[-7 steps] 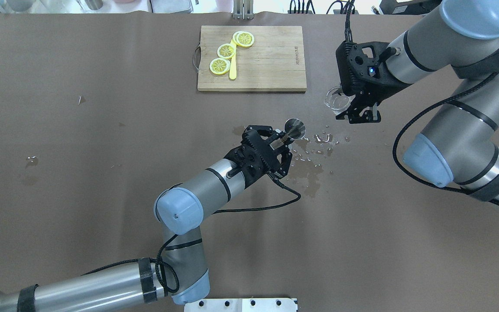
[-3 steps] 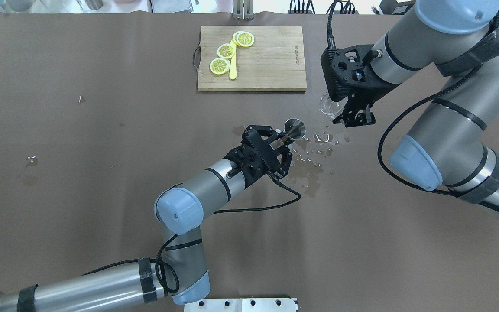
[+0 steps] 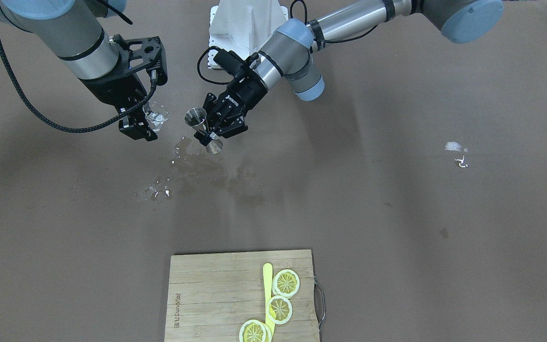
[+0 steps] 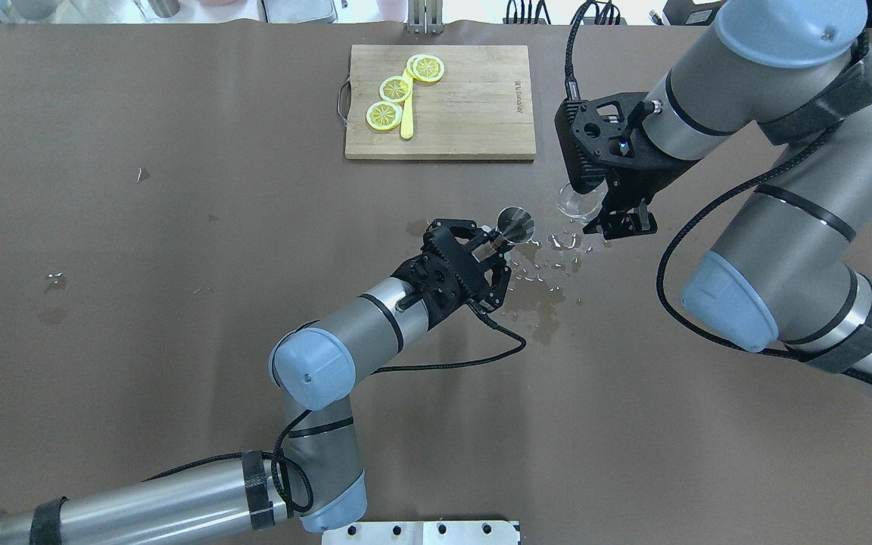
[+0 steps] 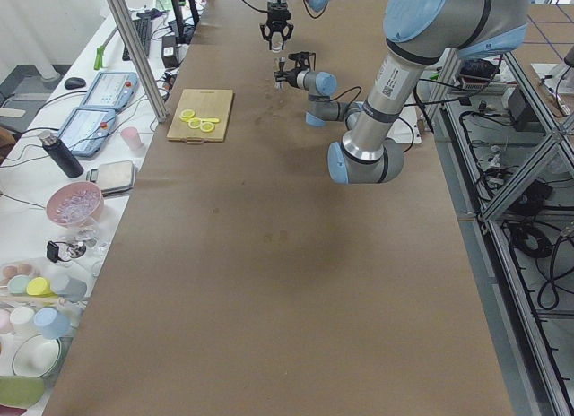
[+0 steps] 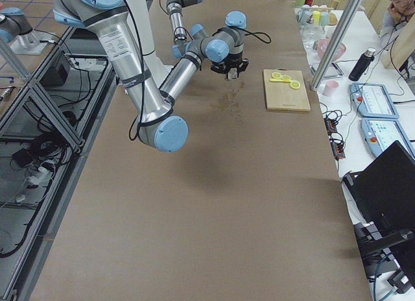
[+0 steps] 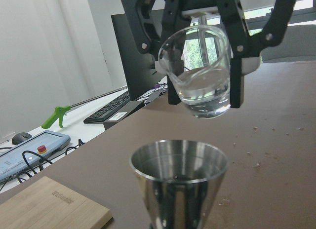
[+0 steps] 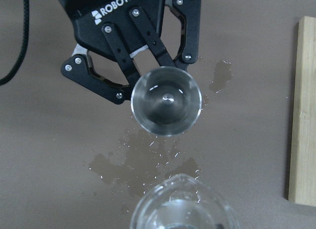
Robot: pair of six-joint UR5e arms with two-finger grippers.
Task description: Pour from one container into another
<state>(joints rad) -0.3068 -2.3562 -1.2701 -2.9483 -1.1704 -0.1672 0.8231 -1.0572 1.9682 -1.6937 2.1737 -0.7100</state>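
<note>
My left gripper (image 4: 493, 244) is shut on the waist of a steel jigger (image 4: 515, 223), held upright over the table with its upper cup open. In the left wrist view the jigger (image 7: 180, 175) fills the lower middle. My right gripper (image 4: 622, 224) is shut on a small clear glass beaker (image 4: 575, 201) with some water in it. The beaker (image 7: 200, 73) hangs just beyond and above the jigger's rim, slightly tilted, spout toward the jigger. The right wrist view looks down into the jigger (image 8: 166, 101), with the beaker's rim (image 8: 182, 204) at the bottom edge.
Spilled water (image 4: 548, 272) spots the brown table under and beside the jigger. A wooden cutting board (image 4: 474, 106) with lemon slices (image 4: 394, 88) and a yellow knife (image 4: 407, 123) lies at the far side. Small wet marks (image 4: 56, 281) sit at the far left.
My right arm has carried the beaker leftward and nearer, closing on the jigger. The left arm and jigger have stayed put.
</note>
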